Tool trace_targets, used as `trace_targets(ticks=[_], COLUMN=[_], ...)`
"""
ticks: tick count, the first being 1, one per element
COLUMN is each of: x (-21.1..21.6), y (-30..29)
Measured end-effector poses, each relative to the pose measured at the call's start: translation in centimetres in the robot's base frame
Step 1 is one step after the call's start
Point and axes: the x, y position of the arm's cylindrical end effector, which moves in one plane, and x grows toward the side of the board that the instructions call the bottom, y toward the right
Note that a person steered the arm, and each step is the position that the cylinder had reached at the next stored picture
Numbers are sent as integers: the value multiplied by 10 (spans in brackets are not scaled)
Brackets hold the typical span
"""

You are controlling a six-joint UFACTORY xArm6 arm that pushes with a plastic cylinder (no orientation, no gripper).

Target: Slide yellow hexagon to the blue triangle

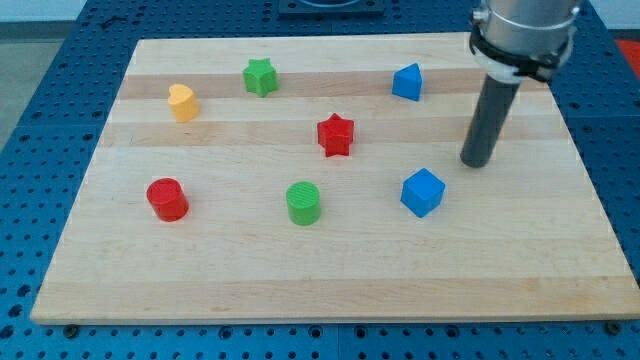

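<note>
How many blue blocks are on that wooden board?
2: the blue triangle near the view's top, right of centre, and a blue cube lower down, just left of my tip. None appear hidden.

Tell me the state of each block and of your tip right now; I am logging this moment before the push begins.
Yellow heart: upright, untouched, at the view's left.
Blue triangle: upright, free.
Green star: flat, free.
Red star: flat, free.
Red cylinder: upright, free.
Green cylinder: upright, free.
Blue cube: free, just below-left of my tip.
My tip: on the board, touching no block.
</note>
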Motion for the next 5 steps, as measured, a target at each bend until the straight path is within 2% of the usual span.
trace_targets(ticks=[1, 2, 3, 4, 5], x=[9, -35, -83, -103, -103], y=[28, 64, 75, 69, 70])
